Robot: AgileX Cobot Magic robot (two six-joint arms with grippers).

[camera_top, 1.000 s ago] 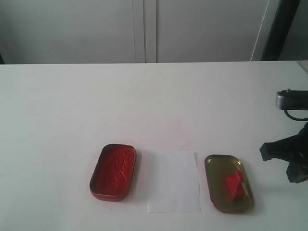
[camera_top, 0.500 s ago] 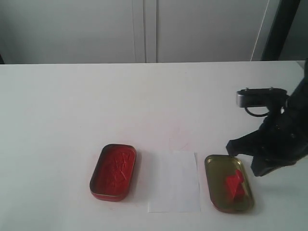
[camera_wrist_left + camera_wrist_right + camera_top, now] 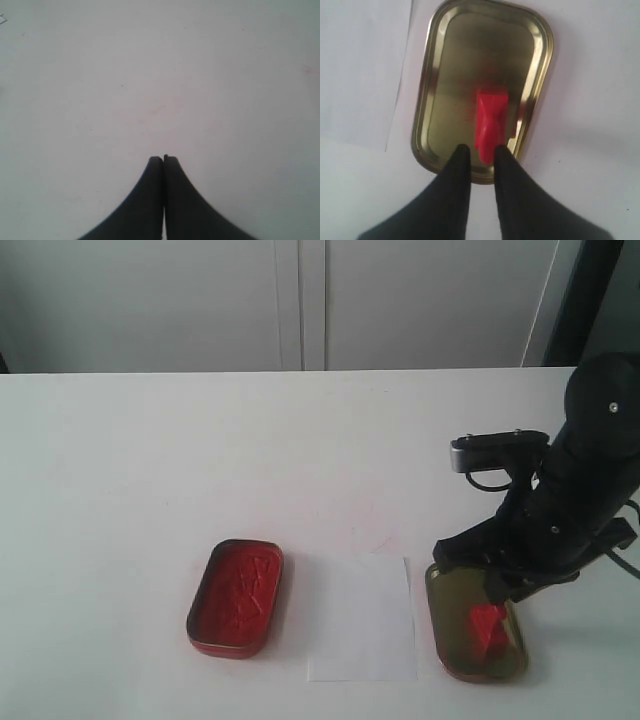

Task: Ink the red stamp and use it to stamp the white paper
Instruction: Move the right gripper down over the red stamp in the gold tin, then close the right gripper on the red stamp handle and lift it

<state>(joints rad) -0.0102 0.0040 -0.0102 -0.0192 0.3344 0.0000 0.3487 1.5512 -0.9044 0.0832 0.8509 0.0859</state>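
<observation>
The red stamp (image 3: 487,625) lies on its side inside a gold tin lid (image 3: 440,635) at the front right. My right gripper (image 3: 478,572) hangs over that lid, open. In the right wrist view its two dark fingers (image 3: 461,165) straddle the near end of the red stamp (image 3: 490,122) without closing on it, above the lid's rim (image 3: 431,95). The white paper (image 3: 362,618) lies flat just left of the lid, and its corner (image 3: 360,65) shows in the right wrist view. My left gripper (image 3: 163,159) is shut and empty over bare tabletop, out of the exterior view.
A red oblong ink-pad tin (image 3: 236,596) lies open left of the paper. Faint pink smudges (image 3: 370,525) mark the white tabletop behind the paper. A grey cabinet wall (image 3: 300,300) stands behind the table's far edge.
My right arm has come in from the right edge, moving left and down until its gripper is over the gold lid and the stamp. Tins, paper and stamp have not moved.
</observation>
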